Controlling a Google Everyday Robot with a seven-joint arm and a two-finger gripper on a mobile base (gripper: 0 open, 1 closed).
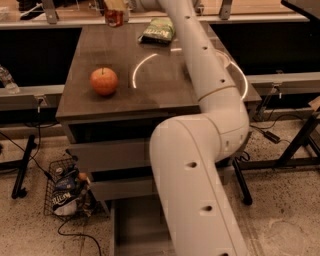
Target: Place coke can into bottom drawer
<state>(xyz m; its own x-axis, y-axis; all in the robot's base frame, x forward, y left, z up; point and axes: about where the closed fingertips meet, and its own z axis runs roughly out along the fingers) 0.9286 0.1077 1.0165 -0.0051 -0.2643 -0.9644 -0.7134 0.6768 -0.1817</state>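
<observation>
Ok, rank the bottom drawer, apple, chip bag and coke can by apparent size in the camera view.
Largest: bottom drawer.
Next: chip bag and apple, alike, unsure.
Smallest: coke can, though farthest, held by the gripper at the top edge.

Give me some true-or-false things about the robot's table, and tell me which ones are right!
1. The apple sits on the table. True.
2. The coke can is inside the bottom drawer. False: it is held up in the gripper at the top of the picture.
3. The bottom drawer is pulled open. True.
4. The green bag lies on the floor. False: it lies on the table, near the far edge.
</observation>
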